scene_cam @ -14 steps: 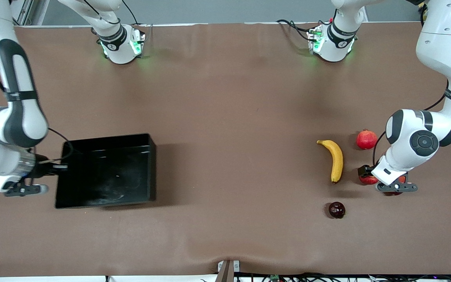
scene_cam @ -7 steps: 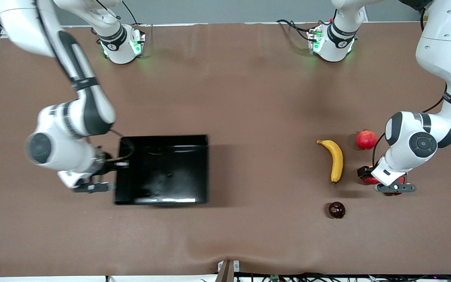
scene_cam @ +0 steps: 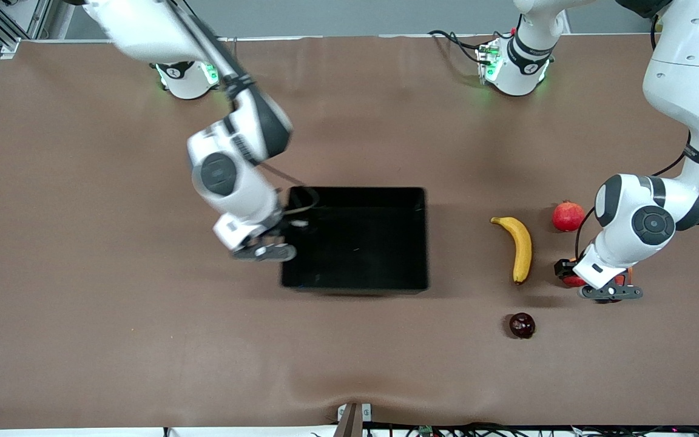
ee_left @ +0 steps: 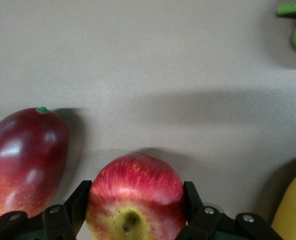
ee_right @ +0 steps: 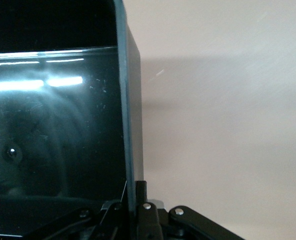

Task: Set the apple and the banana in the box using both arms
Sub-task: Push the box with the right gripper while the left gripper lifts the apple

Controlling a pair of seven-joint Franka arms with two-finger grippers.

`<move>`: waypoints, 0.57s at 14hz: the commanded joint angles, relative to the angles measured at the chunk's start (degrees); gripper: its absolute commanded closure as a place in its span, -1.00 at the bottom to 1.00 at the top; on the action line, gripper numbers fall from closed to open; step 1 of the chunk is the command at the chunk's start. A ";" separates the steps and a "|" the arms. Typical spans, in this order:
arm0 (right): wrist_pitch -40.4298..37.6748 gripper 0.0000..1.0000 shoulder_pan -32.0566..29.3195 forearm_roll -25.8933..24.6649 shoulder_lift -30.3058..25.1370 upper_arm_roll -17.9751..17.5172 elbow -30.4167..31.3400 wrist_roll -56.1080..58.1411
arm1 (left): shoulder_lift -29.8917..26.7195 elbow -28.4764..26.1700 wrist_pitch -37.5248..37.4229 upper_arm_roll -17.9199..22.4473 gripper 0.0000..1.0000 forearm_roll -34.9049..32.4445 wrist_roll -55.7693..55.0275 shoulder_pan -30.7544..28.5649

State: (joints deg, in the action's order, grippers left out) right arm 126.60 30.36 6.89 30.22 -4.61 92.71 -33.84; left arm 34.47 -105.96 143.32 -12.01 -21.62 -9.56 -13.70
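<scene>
Carried by the right gripper [scene_cam: 263, 250], whose fingers are pinched shut on its wall, the box [scene_cam: 355, 279] has moved through the air from the right arm's end of the table to mid-table, near the banana [scene_cam: 520, 247]. Left gripper [ee_left: 133, 227] sits low at the left arm's end, fingers closed against both sides of the apple [ee_left: 135, 202], a mango [ee_left: 23, 160] just beside it. Risks, as I judge them: the thin wall slipping from the pinch, or the lift nudging the mango.
</scene>
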 commanded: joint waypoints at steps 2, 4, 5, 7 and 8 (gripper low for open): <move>1.46 1.00 1.89 0.32 2.12 0.75 -0.25 -2.29 | -4.23 0.14 -4.35 -1.17 0.68 -1.50 -0.64 0.42; 2.33 1.00 2.86 0.32 3.43 0.75 -0.25 -2.20 | -6.34 0.22 -7.95 -3.88 0.71 -0.88 -0.72 0.43; 2.68 1.00 3.21 0.32 3.96 0.83 -0.16 -2.20 | -7.30 0.40 -9.62 -5.03 0.71 -0.53 -1.33 0.43; 4.09 1.00 3.74 0.32 4.75 0.75 0.27 -2.81 | -8.10 0.66 -13.14 -8.89 0.71 0.17 -7.02 0.43; 4.96 1.00 4.00 0.32 5.28 0.75 0.71 -2.90 | -8.19 0.66 -14.29 -11.25 0.71 0.18 -10.79 0.43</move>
State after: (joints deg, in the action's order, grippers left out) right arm 129.73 33.30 6.88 35.47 -4.10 92.94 -36.03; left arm 27.62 -104.84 131.78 -20.13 -21.62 -15.12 -13.36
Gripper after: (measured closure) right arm 0.965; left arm 0.216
